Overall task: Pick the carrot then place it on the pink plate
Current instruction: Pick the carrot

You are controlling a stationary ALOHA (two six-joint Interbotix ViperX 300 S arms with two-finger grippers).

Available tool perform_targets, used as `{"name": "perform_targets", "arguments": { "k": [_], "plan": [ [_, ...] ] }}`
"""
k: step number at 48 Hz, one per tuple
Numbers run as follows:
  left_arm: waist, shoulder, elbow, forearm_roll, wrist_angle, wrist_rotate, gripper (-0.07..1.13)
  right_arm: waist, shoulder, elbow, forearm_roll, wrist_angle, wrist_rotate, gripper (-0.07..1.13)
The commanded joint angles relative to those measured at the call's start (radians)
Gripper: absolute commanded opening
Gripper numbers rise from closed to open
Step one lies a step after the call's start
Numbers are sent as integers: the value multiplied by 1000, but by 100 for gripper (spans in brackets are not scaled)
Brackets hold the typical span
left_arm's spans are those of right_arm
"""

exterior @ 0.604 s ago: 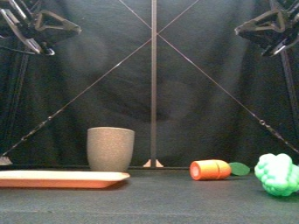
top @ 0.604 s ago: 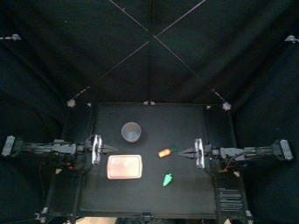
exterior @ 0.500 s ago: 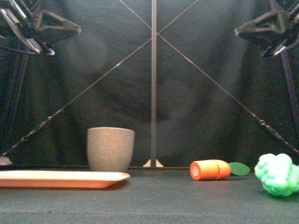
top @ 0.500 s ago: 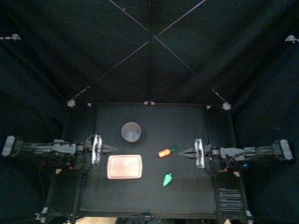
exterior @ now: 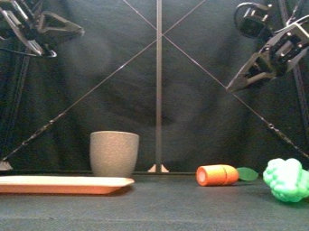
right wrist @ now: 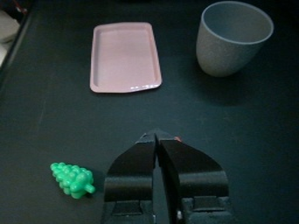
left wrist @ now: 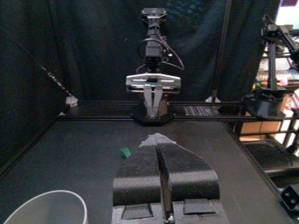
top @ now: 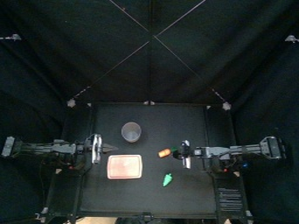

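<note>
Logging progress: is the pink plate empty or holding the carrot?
Empty: the plate is bare; the carrot lies apart from it.

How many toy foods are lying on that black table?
2. An orange toy carrot with a green leaf end lies just right of the flat pink tray. A bumpy green toy like a grape bunch lies further forward, in front of the carrot. None seems hidden.
</note>
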Motion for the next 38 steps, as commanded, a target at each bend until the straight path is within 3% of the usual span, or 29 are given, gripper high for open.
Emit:
{"name": "perform_targets", "arguments": {
  "k": [1,6,19,38],
  "plan": [
    [2,-3,-21,3,-8,2,-4,-2,87,-55,-8,14,3,13],
    [3,-9,-20,3,-6,0,-4,-8,149,-67,-5,25,3,32],
    [2,-12,-6,3,-6,0,-4,-44,275,-80,32,29,6,106],
    [3,-14,6,3,-8,2,-4,-95,373,-106,21,29,5,102]
  ]
}}
